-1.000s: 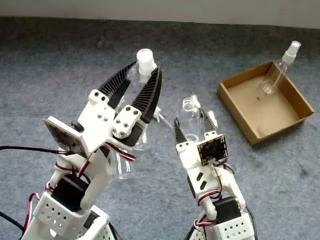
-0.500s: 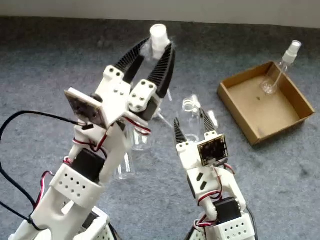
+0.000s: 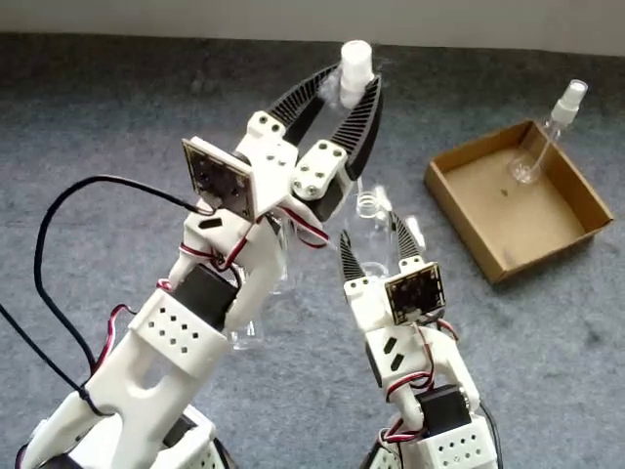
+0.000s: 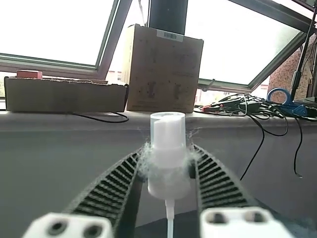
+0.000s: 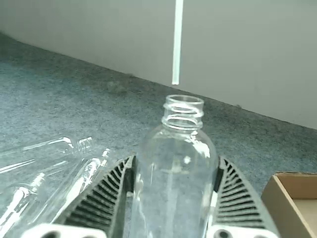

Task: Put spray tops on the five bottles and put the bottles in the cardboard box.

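Observation:
My left gripper (image 3: 354, 90) is raised high over the table, shut on a white spray top (image 3: 355, 66) whose thin tube (image 5: 178, 42) hangs down just above the bottle's mouth. In the left wrist view the spray top (image 4: 168, 156) sits pinched between the black fingers (image 4: 109, 186). My right gripper (image 3: 376, 249) is shut on a clear open bottle (image 5: 174, 163), held upright with its threaded neck (image 3: 367, 204) up. The cardboard box (image 3: 566, 234) lies at the right with one capped bottle (image 3: 547, 137) leaning in it.
Several clear uncapped bottles (image 5: 44, 163) lie on the grey carpet beside the held one, some under the left arm (image 3: 249, 313). A pale wall runs along the back edge of the carpet.
The left arm has lifted and swung right with the spray top, bringing its tube over the bottle's mouth. The right arm with the bottle has stayed still.

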`<state>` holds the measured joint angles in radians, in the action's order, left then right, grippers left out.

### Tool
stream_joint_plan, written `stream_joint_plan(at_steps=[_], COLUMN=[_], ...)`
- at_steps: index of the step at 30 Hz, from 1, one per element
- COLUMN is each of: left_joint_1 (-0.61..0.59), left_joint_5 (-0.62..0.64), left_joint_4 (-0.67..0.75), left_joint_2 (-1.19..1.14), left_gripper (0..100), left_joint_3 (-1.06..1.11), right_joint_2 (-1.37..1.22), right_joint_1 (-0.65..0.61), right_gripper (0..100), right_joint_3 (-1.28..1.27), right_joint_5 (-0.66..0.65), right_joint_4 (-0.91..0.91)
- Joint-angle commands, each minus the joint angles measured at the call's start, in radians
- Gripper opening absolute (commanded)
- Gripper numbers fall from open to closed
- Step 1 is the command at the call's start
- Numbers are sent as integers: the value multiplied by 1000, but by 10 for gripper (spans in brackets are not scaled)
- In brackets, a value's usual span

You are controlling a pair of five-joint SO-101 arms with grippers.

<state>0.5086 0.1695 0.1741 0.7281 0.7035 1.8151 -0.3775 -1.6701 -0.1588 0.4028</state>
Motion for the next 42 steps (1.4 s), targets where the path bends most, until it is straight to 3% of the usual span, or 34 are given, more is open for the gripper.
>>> stream_joint_plan(at_steps=[1, 22, 31, 42], left_joint_1=[24, 81, 5, 2], left_joint_5=[0, -2, 0, 0], left_joint_4=[20, 17, 20, 20], left_joint_2=[-24, -25, -24, -24], left_gripper=[41, 41, 41, 41], left_joint_3=[-90, 35, -38, -35], right_joint_2=[25, 25, 25, 25], right_joint_1=[-12, -10, -10, -10], right_gripper=[139, 139, 139, 139], right_joint_3=[-67, -67, -67, -68], right_joint_5=[-9, -9, -9, -9], right_joint_4=[1, 1, 1, 1])
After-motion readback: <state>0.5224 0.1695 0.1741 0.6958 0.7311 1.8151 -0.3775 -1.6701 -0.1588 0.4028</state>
